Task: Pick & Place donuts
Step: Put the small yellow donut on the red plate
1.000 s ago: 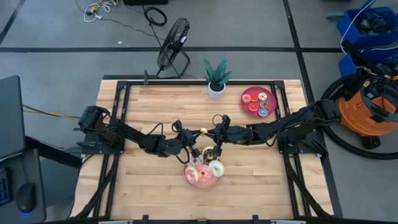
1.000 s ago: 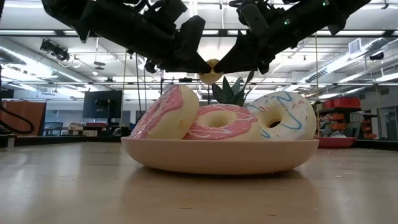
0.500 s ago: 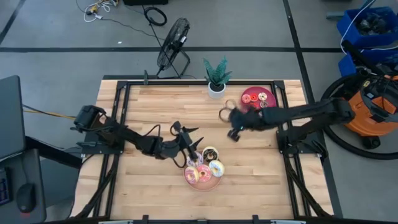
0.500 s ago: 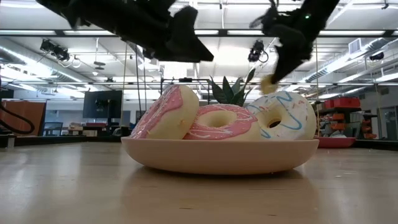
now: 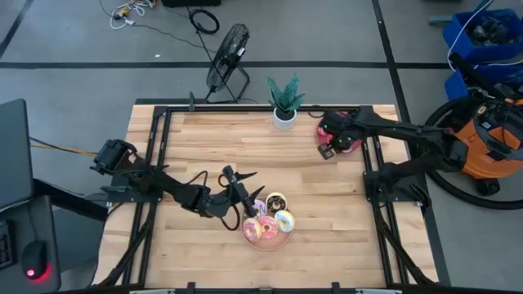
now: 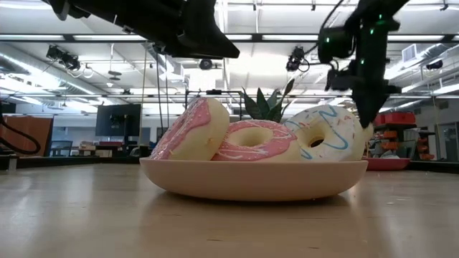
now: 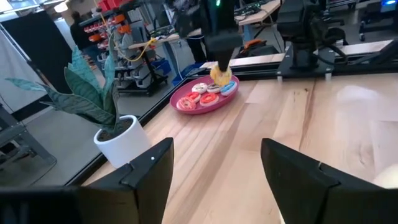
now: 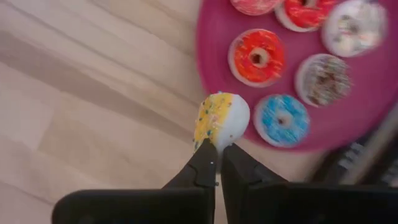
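My right gripper (image 5: 327, 145) is shut on a small yellow-iced donut (image 8: 221, 119) over the left edge of the dark red plate (image 5: 350, 140) at the table's far right. Several small donuts, among them red (image 8: 257, 57), blue (image 8: 282, 119) and chocolate (image 8: 321, 78), lie flat on that plate. My left gripper (image 5: 245, 184) is open and empty, just left of and above the pink plate (image 5: 248, 235) near the table's middle. That plate holds larger donuts: a pink-and-white one (image 6: 192, 129) leaning on a flat pink one (image 6: 254, 141), and a tilted white one with blue stripes (image 6: 326, 132). My right gripper pinches the yellow donut's rim (image 8: 213, 142) between its two fingertips (image 8: 205, 163). The fingers come from above, pointing down. The donut hangs on edge below them, its yellow icing to one side, lifted clear above the dark red plate's edge.
A potted plant (image 5: 284, 102) stands at the far edge, left of the dark red plate. A black fan (image 5: 225, 61) and cables lie on the floor beyond the table. An orange vacuum (image 5: 474, 139) stands to the right. Bare wood lies between the two plates.
A second ago both grippers met at the yellow donut above the pink plate. My right gripper has carried the donut toward the table's far right, to the dark red plate, and now points down. My left gripper has drawn back slightly toward the left, without the donut.
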